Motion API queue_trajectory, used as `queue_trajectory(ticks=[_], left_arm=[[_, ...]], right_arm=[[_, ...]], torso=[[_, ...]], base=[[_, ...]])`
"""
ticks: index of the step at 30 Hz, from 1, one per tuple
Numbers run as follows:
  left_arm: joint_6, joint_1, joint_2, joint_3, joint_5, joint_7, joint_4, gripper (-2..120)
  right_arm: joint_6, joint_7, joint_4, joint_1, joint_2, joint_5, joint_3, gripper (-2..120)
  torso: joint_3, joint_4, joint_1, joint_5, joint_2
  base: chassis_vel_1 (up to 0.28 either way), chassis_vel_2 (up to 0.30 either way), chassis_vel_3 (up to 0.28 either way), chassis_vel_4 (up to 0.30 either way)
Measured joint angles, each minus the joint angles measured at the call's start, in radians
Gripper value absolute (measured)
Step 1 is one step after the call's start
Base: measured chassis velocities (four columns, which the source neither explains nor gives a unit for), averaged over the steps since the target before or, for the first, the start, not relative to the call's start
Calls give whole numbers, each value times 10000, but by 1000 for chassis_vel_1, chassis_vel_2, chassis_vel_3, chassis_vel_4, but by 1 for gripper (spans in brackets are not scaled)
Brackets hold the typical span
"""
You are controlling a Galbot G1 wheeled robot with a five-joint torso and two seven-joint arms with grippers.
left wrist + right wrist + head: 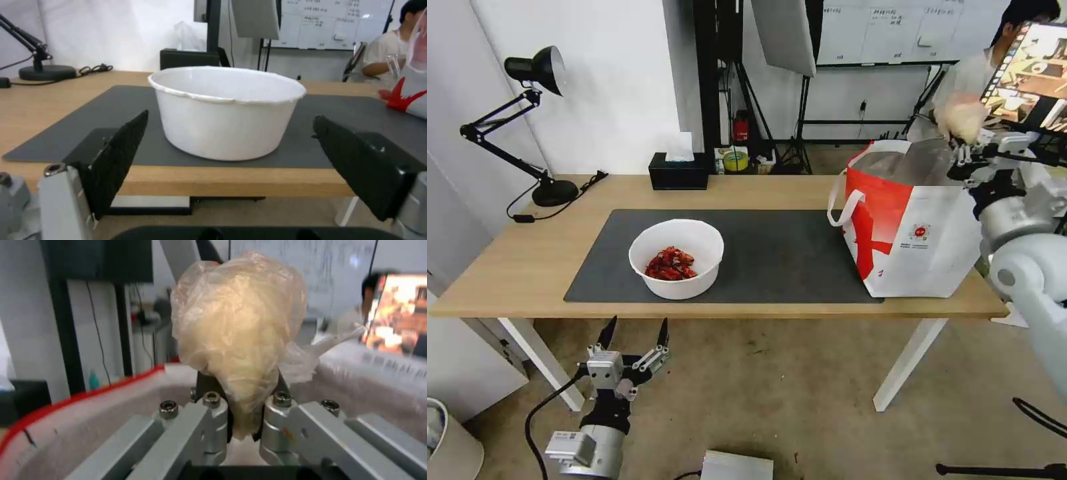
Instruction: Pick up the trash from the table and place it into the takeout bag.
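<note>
Clear bag with beige lump [238, 336] pinched in right claw [242, 406] above takeout bag [917, 233].

Both arms are silver-grey metal. The left gripper [635, 333] has black pointed fingers [120, 156]; the right gripper [242, 406] has hex-head screws and grey links.

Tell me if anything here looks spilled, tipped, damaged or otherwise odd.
Nothing stands out. The bowl sits upright on the mat with its red shells inside. The takeout bag stands upright and open at the table end. The right gripper holds the clear bag over it. The left gripper hangs open, in front of the table edge.
</note>
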Motion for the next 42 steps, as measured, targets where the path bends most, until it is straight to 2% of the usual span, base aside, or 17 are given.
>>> queue_trajectory(ticks=[4, 6, 10, 13, 16, 19, 23, 26, 27, 29, 30, 31, 34, 35, 37, 39, 42], left_arm=[[0, -23, 9, 32, 0, 2, 1, 100], [0, -40, 31, 86, 0, 6, 14, 100], [0, -59, 34, 112, -7, 8, 39, 100], [0, -94, 55, 116, -51, 9, 48, 100], [0, -104, 70, 112, -67, 8, 54, 100], [0, -138, 114, 109, -111, 9, 75, 100], [2, -183, 128, 114, -128, 8, 114, 100], [8, -244, 129, 162, -133, 9, 196, 100], [8, -244, 129, 162, -133, 9, 196, 100], [9, -265, 126, 175, -133, 8, 215, 100], [10, -288, 118, 179, -135, 9, 231, 100], [10, -288, 118, 179, -135, 9, 231, 100], [10, -314, 92, 180, -137, 8, 238, 100], [10, -314, 92, 180, -137, 8, 238, 100], [10, -334, 85, 159, -141, 9, 263, 100], [10, -337, 84, 150, -145, 9, 268, 100], [11, -345, 90, 99, -164, 7, 272, 100]], right_arm=[[-540, 368, -222, 539, -93, 458, -404, 6], [-1296, 1053, -453, 1192, -119, 1092, -916, 6], [-1750, 1454, -506, 1490, -101, 1409, -1146, 7], [-2290, 2087, -451, 1666, -39, 2080, -1236, 24], [-2355, 2175, -442, 1664, -30, 2161, -1236, 28], [-2370, 2232, -424, 1564, -30, 2161, -1193, 43], [-2326, 2249, -389, 1498, -26, 2154, -1115, 53], [-2057, 2240, -321, 1349, -3, 2080, -1009, 70], [-2057, 2240, -321, 1349, -3, 2080, -1009, 70], [-1923, 2226, -316, 1325, 16, 2037, -991, 78], [-1645, 2198, -305, 1307, 48, 1983, -986, 86], [-1645, 2198, -305, 1307, 48, 1983, -986, 86], [-742, 1985, -189, 1211, 176, 1811, -949, 97], [-742, 1985, -189, 1211, 176, 1811, -949, 97], [60, 1774, 56, 1030, 299, 1632, -904, 100], [231, 1693, 129, 968, 329, 1559, -889, 100], [1517, 774, 592, 367, 434, 642, -830, 100]], torso=[[0, -1, 0, -1, 0], [0, 2, 0, -1, 0], [0, 2, 0, -3, 0], [0, 1, 0, -2, 1], [0, 2, 0, -2, 0], [0, 0, 0, -1, 0], [-1, 0, -1, -2, 0], [-1, 0, 0, -1, 1], [-1, 0, 0, -1, 1], [-1, 0, -1, -2, 0], [-1, 0, 0, -1, 0], [-1, 0, 0, -1, 0], [-1, 1, 0, -1, 1], [-1, 1, 0, -1, 1], [-1, 1, 0, -2, 0], [-1, 1, 0, -2, 0], [-1, 1, -1, -2, 1]], base=[[0, 0, 0, 0], [0, 0, 0, 0], [0, 0, 0, 0], [0, 0, 0, 0], [0, 0, 0, 0], [0, 0, 0, 0], [0, 0, 0, 0], [0, 0, 0, 0], [0, 0, 0, 0], [0, 0, 0, 0], [0, 0, 0, 0], [0, 0, 0, 0], [0, 0, 0, 0], [0, 0, 0, 0], [0, 0, 0, 0], [0, 0, 0, 0], [0, 0, 0, 0]])
